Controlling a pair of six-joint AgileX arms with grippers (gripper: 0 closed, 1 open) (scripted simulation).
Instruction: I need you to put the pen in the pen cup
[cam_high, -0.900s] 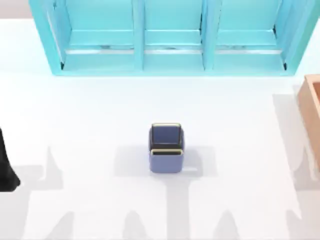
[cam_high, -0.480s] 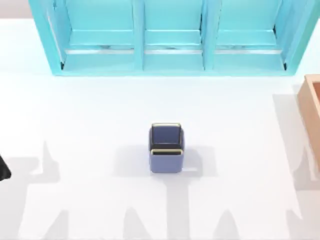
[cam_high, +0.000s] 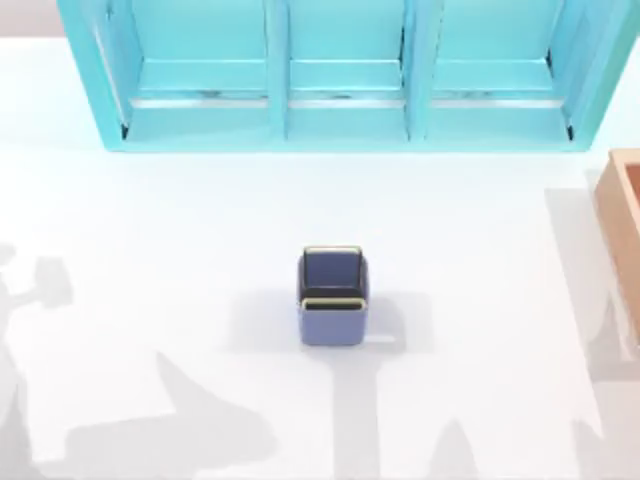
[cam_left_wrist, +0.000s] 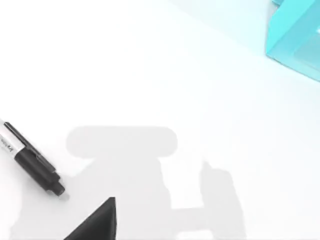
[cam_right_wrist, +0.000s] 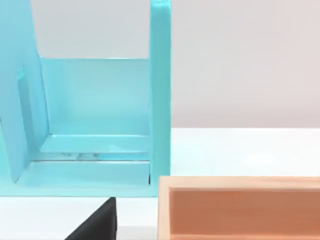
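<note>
On the white table (cam_high: 180, 230) in our top view, the cup (cam_high: 333, 297) stands upright near the centre, well apart from everything else. The turquoise shelf (cam_high: 340, 75) runs along the far edge at 12 o'clock from the cup, and an orange box (cam_high: 622, 215) sits at the right edge, about 2 o'clock. Our left wrist view shows the pen (cam_left_wrist: 31, 161) lying flat on the table. Whether our claws are apart or together, we cannot tell for either arm.
</note>
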